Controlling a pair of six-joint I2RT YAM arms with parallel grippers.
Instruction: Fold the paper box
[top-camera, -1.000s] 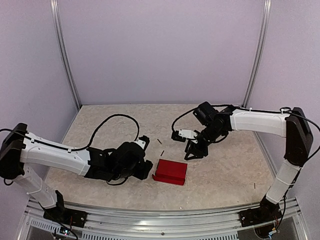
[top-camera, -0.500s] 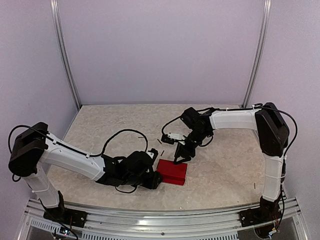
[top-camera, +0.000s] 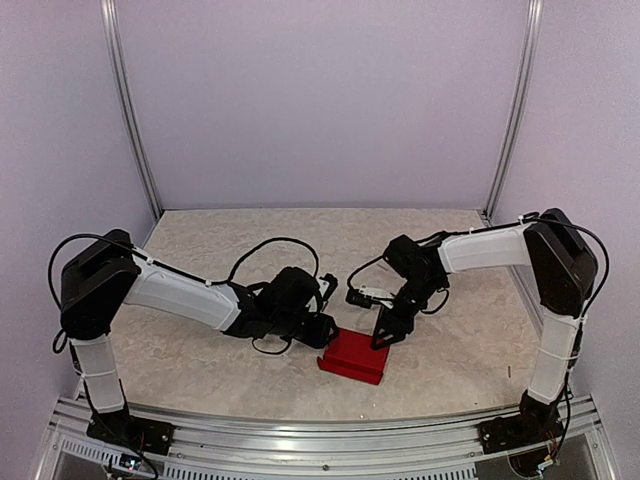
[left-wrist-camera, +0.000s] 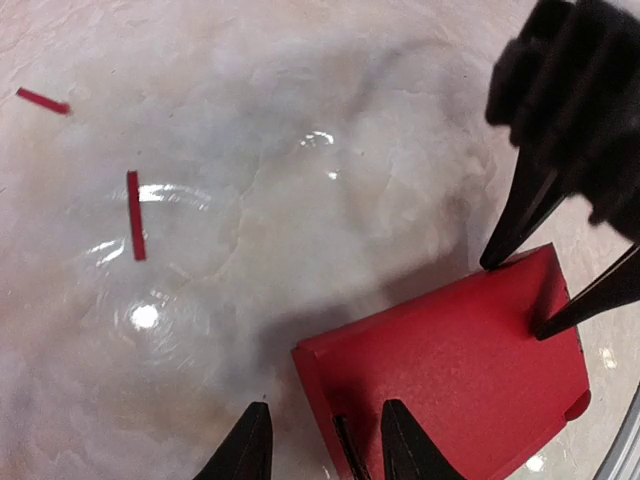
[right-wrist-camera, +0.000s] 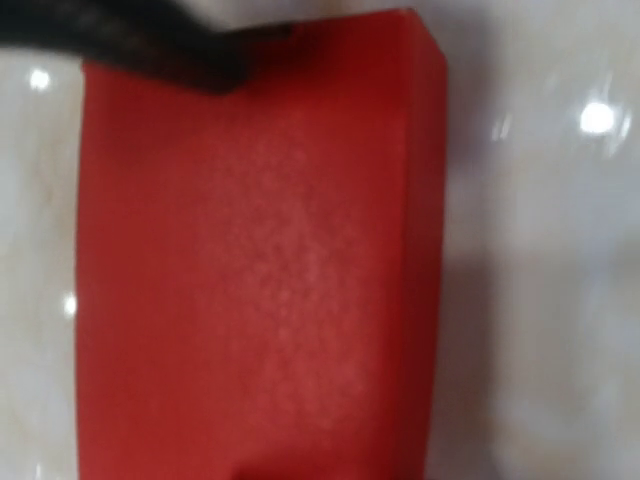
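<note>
The paper box (top-camera: 354, 356) is a small flat bright red box lying on the table, turned a little askew. In the left wrist view the paper box (left-wrist-camera: 450, 380) fills the lower right. My left gripper (left-wrist-camera: 325, 442) is open and straddles its left edge, one fingertip (left-wrist-camera: 250, 440) over the table, the other over the lid. My right gripper (left-wrist-camera: 515, 297) is open, one tip at the box's far edge, the other over the lid. From above, the left gripper (top-camera: 325, 328) and right gripper (top-camera: 383, 338) flank the box. The right wrist view shows only the blurred red lid (right-wrist-camera: 260, 270); its own fingers are hidden.
Two thin red card scraps (left-wrist-camera: 135, 215) (left-wrist-camera: 42, 100) lie on the pale speckled table (top-camera: 200, 240) left of the box. Black cables loop from both arms above the table. Lilac walls with metal posts (top-camera: 130, 110) close in the back and sides.
Both arms have closed in on the box. The left gripper swung right to its left edge and narrowed its jaws. The box slid slightly nearer and turned.
</note>
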